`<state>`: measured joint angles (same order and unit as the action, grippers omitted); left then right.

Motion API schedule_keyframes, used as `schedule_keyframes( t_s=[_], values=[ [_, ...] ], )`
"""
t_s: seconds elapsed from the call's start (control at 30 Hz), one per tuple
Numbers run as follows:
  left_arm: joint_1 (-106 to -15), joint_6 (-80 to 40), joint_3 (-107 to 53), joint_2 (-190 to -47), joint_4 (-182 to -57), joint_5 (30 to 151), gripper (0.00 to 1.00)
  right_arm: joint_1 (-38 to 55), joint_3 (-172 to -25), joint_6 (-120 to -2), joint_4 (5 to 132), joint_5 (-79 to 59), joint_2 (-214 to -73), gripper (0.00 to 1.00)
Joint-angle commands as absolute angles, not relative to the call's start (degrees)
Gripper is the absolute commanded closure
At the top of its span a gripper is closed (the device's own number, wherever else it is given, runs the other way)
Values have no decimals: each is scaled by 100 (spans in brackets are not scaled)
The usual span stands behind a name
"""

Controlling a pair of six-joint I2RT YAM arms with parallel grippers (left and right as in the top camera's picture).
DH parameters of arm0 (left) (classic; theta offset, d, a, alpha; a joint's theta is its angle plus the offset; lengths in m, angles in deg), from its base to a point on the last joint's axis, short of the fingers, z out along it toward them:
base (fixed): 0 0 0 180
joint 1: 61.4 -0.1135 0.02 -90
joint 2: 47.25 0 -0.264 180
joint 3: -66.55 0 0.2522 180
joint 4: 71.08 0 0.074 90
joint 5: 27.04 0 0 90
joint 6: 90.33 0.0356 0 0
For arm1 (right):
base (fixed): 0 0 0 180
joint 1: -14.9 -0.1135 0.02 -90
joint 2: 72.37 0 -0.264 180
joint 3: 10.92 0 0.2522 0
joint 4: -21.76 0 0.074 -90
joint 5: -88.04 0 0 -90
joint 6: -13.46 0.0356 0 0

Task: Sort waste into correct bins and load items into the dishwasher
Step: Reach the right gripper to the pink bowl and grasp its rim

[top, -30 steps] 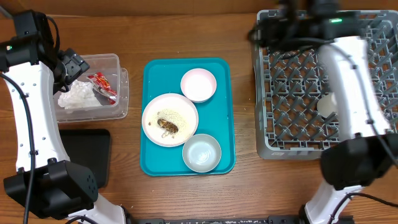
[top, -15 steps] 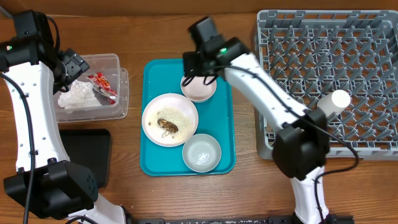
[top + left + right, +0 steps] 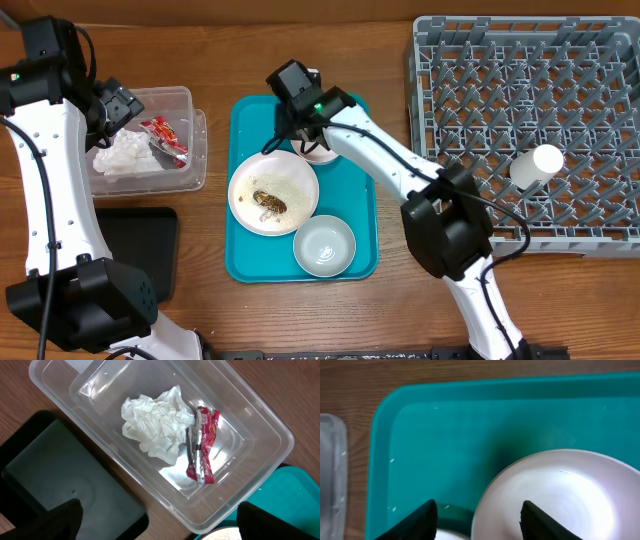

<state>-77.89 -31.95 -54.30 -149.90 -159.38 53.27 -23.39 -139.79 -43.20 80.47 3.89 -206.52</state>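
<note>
The left hand (image 3: 116, 104), fingers wide apart and empty, hangs above the clear tub (image 3: 260, 425), the napkin (image 3: 155, 425) and wrapper (image 3: 202, 442) beneath it. The right hand (image 3: 479, 517), fingers apart and gripping nothing, has the pink saucer (image 3: 560, 495) rim between them. Best to lower it, pinch the rim and lift level.
</note>
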Motion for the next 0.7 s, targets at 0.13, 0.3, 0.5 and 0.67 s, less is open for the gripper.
schedule_keyframes(
  t_s=[0.13, 0.3, 0.5, 0.67],
  values=[
    [-7750, -3269, -5471, -14817, -15936, 5246, 0, -2415, -14014, -4145, 7959, 555, -20849, 53],
    [-7750, -3269, -5471, -14817, -15936, 5246, 0, -2437, -14014, -4132, 8018, 557, -20888, 59],
    [-7750, -3269, -5471, -14817, -15938, 5246, 0, -2452, -14014, -4132, 8134, 559, -20892, 59],
    [-7750, -3269, -5471, -14817, -15936, 5246, 0, -2454, -14012, -4062, 8222, 577, -20892, 59]
  ],
)
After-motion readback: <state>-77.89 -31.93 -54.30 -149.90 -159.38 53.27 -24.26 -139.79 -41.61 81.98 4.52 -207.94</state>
